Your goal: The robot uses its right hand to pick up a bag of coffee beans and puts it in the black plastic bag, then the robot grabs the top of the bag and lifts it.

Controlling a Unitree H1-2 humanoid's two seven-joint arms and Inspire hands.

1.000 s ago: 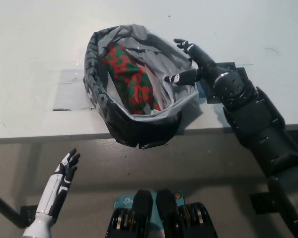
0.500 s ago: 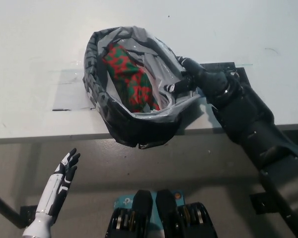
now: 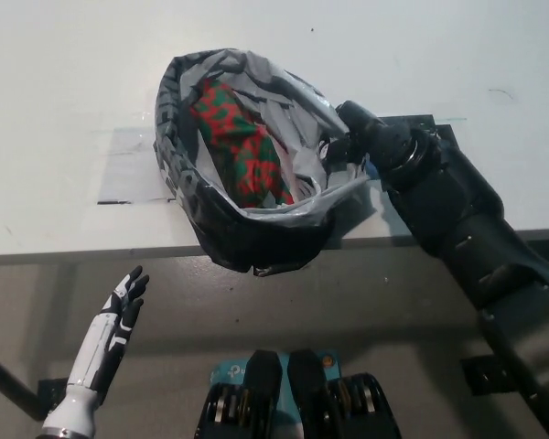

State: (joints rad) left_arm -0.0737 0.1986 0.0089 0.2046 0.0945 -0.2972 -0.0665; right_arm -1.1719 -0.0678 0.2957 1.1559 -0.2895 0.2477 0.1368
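One red-and-green coffee bag (image 3: 241, 146) lies inside the open black plastic bag (image 3: 238, 233), which sits at the tabletop (image 3: 64, 82) edge. We see our right hand (image 3: 361, 137) at the bag's right rim, fingers pinching the plastic there. Our left hand (image 3: 119, 311) rests low, below the tabletop, fingers spread.

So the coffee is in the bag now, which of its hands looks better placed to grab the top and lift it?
The right. The black right hand is already at the rim of the black plastic bag, beside the bag of coffee beans. The white left hand hangs open below the table edge, away from the bag.
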